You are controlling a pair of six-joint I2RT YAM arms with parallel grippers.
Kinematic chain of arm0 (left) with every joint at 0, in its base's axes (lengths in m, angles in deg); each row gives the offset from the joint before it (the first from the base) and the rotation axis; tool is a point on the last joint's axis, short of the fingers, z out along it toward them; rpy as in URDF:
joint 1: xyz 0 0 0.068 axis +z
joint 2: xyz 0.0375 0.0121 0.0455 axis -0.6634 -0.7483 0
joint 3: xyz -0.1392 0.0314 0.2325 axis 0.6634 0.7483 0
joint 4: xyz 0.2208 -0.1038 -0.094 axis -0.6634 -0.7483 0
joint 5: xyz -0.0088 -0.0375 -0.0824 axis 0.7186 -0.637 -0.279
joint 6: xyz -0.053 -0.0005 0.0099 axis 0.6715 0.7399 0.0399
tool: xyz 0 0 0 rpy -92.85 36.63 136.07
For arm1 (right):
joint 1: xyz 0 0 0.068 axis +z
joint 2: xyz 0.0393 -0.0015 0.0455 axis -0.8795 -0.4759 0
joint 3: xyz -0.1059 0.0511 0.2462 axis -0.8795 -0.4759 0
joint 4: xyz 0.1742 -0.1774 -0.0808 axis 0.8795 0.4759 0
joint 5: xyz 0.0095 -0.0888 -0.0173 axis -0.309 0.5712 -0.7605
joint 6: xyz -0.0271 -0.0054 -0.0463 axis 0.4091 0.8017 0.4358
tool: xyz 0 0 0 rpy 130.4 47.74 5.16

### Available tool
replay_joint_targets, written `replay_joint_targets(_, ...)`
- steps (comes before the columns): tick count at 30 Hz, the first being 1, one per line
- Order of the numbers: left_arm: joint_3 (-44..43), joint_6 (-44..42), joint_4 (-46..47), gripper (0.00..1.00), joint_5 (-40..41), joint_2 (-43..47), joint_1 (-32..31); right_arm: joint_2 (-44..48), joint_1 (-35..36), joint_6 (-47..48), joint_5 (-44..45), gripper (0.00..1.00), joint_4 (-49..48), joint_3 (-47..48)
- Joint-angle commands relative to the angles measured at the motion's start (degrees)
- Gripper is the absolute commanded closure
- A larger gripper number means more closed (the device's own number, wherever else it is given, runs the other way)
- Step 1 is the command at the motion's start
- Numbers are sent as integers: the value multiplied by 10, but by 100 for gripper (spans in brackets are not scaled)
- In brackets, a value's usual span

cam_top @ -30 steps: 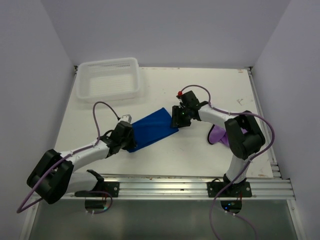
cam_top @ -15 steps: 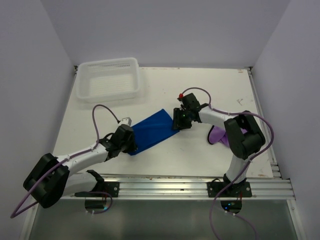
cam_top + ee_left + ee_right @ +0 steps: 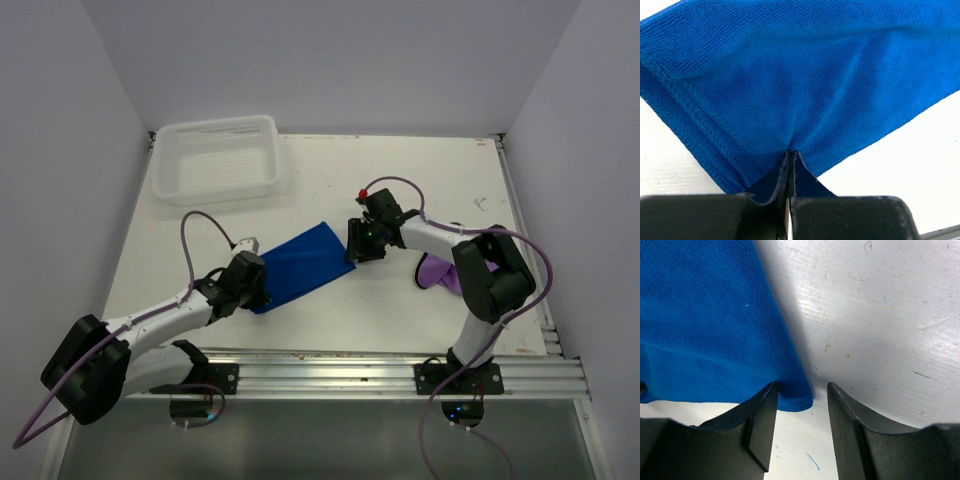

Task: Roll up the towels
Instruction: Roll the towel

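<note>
Towels both sit on the table (image 3: 400, 170). The blue towel (image 3: 305, 262) lies flat mid-table, slanting from near left to far right. Its near-left corner is pinched tight in the left gripper (image 3: 790, 159), cloth bunched at the closed fingers. At the opposite corner the right gripper (image 3: 801, 390) has its fingers spread, with the towel corner in the gap, unclamped. The purple towel (image 3: 434, 270) is crumpled beside the right arm, partly hidden. A white basket (image 3: 215, 160) sits far left.
</note>
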Motion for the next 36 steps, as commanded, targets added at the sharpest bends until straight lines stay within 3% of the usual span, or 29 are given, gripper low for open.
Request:
replay_joint_targets(1, 3, -2, -35, 100, 20, 14, -2, 2, -3, 16, -4, 52, -4, -5)
replay_joint_targets(5, 2, -4, -31, 100, 19, 18, -2, 4, 1, 8, -54, 53, -35, -25)
replay_joint_targets(11, -8, -9, -35, 99, 24, 25, -1, 4, 6, 14, -51, 60, -52, -59)
replay_joint_targets(17, -49, -11, -69, 70, 42, 57, -2, -5, 7, 25, 1, 72, -38, -64)
replay_joint_targets(21, -112, -22, -103, 56, 57, 83, -2, -7, 8, 22, 1, 81, -40, -64)
replay_joint_targets(23, -163, -39, -104, 52, 54, 81, -2, -6, 7, 22, -4, 91, -43, -65)
replay_joint_targets(29, -300, -72, -56, 44, 22, -17, -2, 3, 12, 11, -12, 96, -57, -69)
replay_joint_targets(36, -407, -68, 29, 43, -34, -250, -2, 11, 17, -9, -15, 98, -77, -80)
